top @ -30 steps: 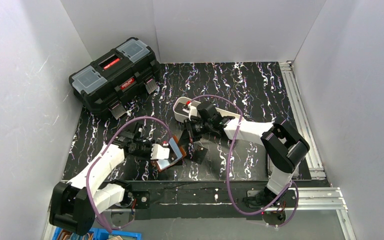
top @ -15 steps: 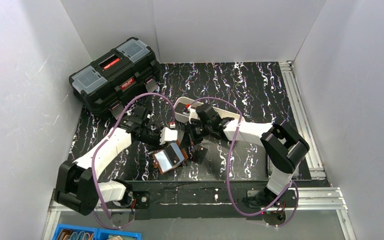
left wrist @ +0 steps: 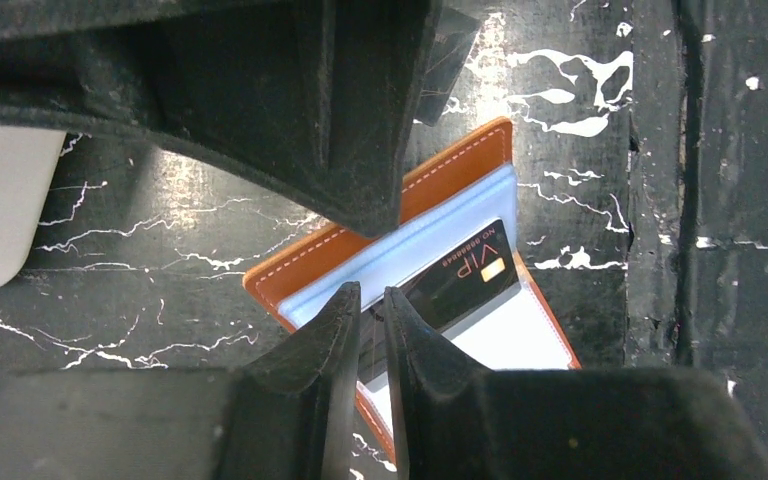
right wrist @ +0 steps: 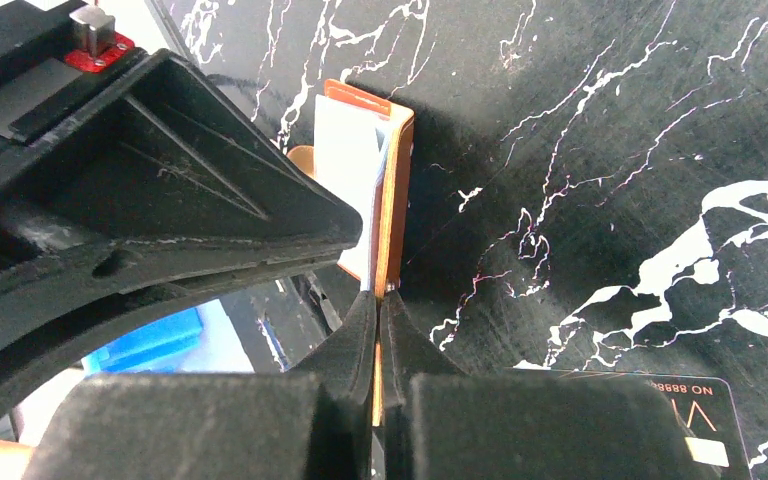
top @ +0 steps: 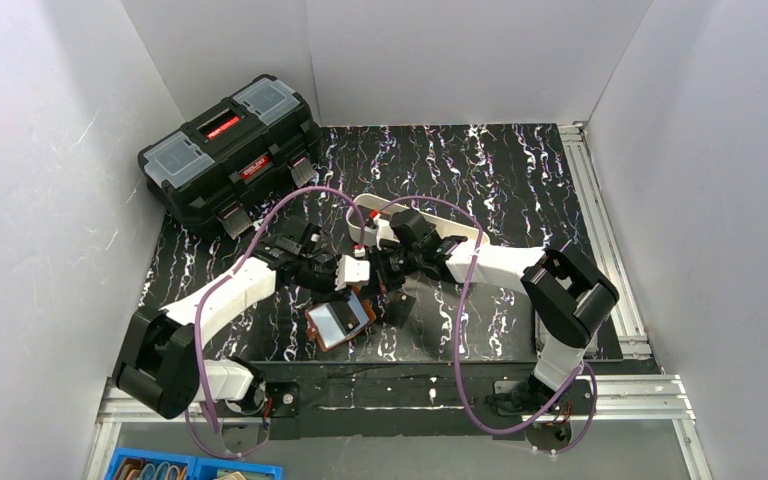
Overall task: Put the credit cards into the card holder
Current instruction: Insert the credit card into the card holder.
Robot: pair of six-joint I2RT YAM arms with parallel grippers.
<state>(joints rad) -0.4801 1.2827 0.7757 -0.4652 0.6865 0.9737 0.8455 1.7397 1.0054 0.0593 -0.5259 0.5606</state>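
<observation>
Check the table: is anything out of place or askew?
One credit card lies loose on the table beside the open card holder, not inside it. The holder lies skewed to the table's edge, one edge pinched in the right pincer.

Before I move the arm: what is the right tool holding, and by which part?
The right tool is shut on the card holder, pinching the edge of its brown cover.

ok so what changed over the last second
The left gripper swung from the left edge of the card holder to its far side; the holder now lies flatter. The right gripper stayed shut on the holder's edge; loose card and toolbox unmoved.
</observation>
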